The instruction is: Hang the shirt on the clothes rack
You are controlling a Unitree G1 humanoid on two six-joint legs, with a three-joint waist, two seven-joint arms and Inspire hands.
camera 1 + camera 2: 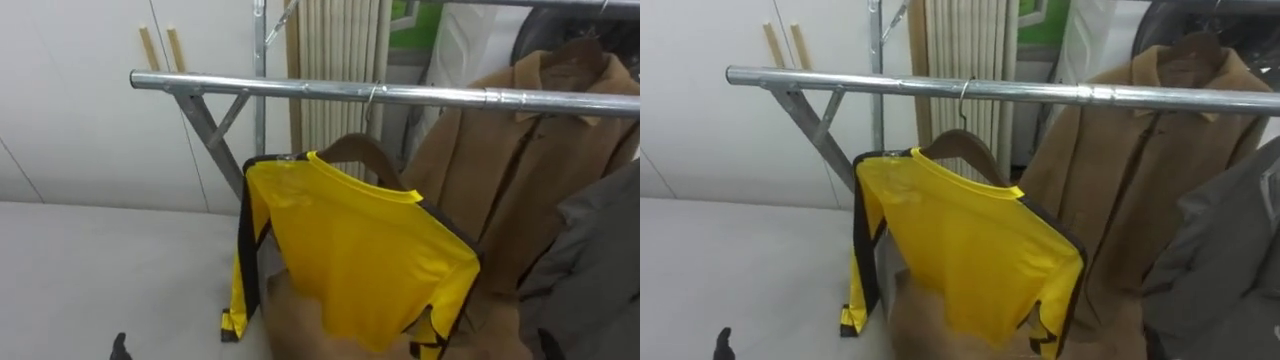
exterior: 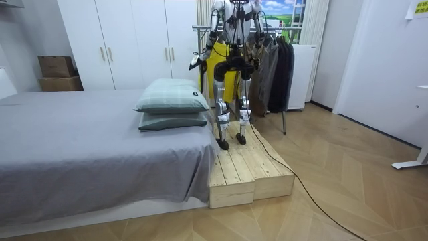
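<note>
Well, the shirt is on the rack: it sits on a hanger whose wire hook is over the rail, just left of the tan coat. It hangs crooked, with the shoulder nearer the coat dropped well below the other.

Treat the shirt as light, soft and probably slick. It looks like a thin yellow sports knit with black side panels and a ribbed collar, and it will slide and bunch if you pull the cloth. Take hold of the hanger instead, at its stiff brown arch just under the hook or along a shoulder. The rail is a smooth bright metal tube, so expect the hook to skate along it at a nudge. The coat is heavier, matte cloth and will crowd the sleeve.

Your left hand shows as a dark tip low over the grey bed, well clear of the shirt. Your right hand is against the hung clothes in the room view. The left is open; you cannot tell whether the right is open or closed.
</note>
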